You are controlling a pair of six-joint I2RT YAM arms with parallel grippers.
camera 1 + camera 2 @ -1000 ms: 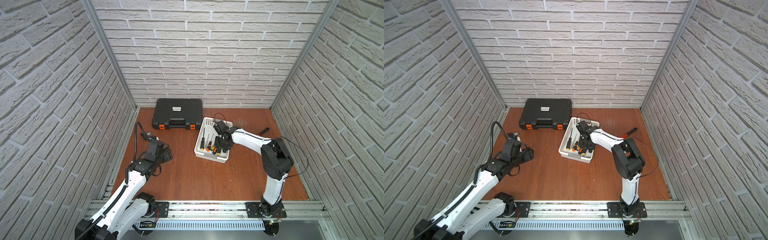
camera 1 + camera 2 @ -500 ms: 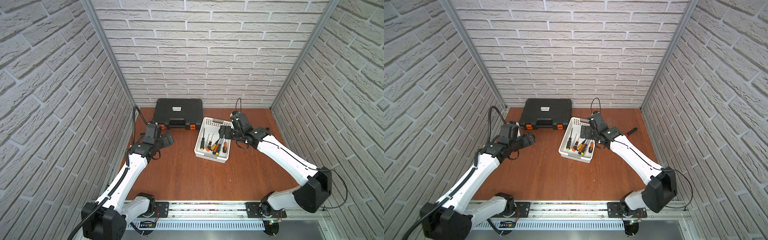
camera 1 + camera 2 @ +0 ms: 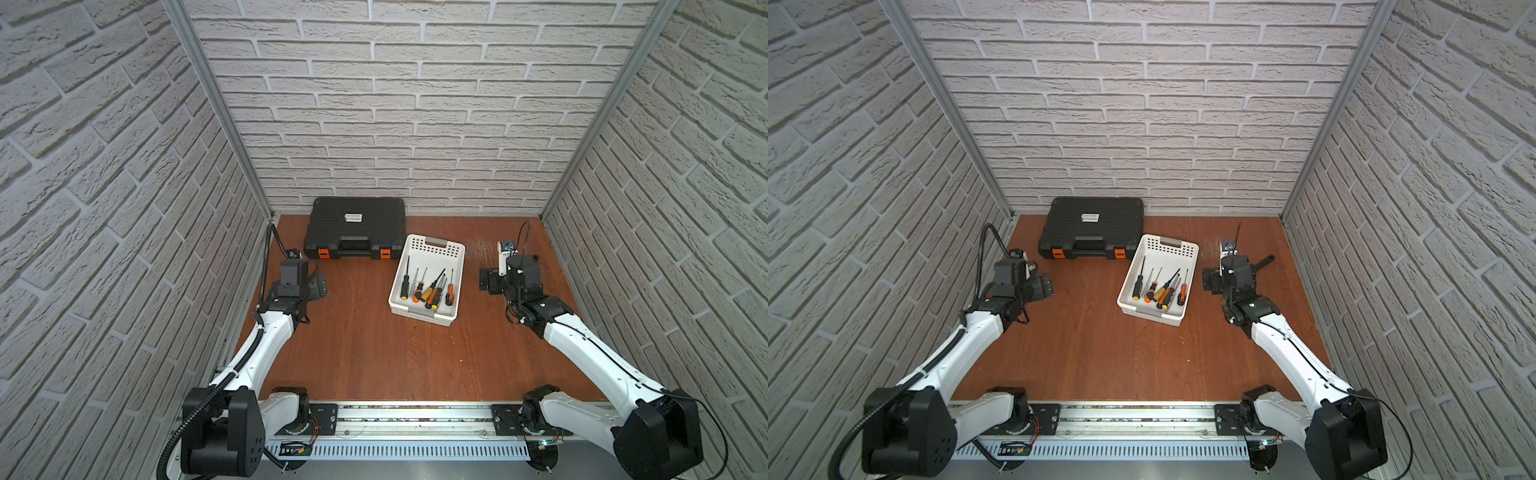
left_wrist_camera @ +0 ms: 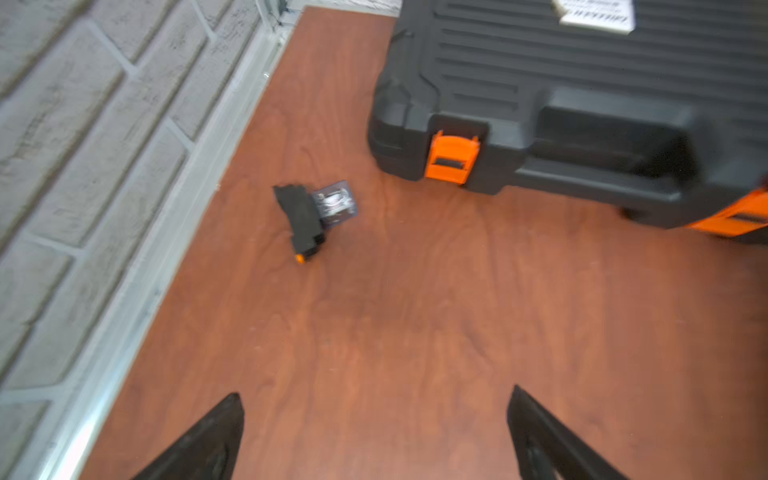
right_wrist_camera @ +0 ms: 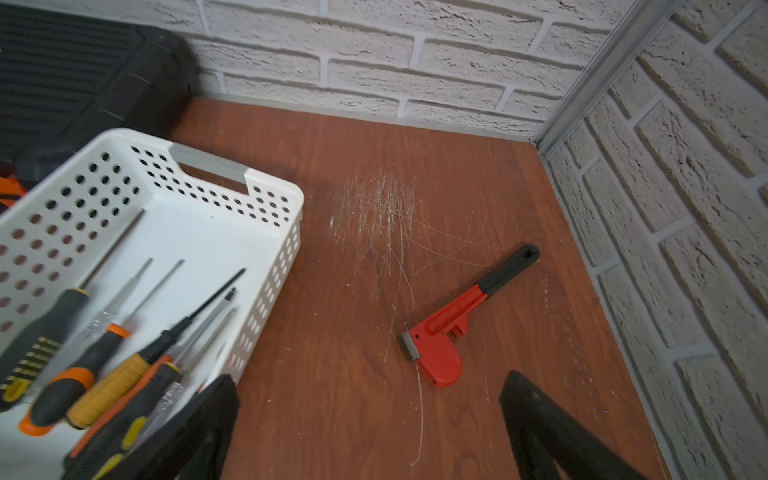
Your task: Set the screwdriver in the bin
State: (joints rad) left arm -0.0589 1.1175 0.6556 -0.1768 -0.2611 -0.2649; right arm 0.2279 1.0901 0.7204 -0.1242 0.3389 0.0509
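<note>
Screwdrivers (image 3: 430, 286) are lying together inside the bin (image 3: 432, 249); left gripper (image 4: 376, 392) and right gripper (image 5: 370, 376) are hanging either side of it, jaws spread wide, holding nothing, so the task is looking finished

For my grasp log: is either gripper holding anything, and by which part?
Nothing is held: left gripper and right gripper are open and empty; the screwdrivers lie in the bin.

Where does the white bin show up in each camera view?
Top view: bin right of centre, by the toolcase's right corner.
Top view: same place.
Left wrist: not in it.
Right wrist: beside the toolcase, screwdrivers inside.
Shared landmark: black toolcase, in all four.
</note>
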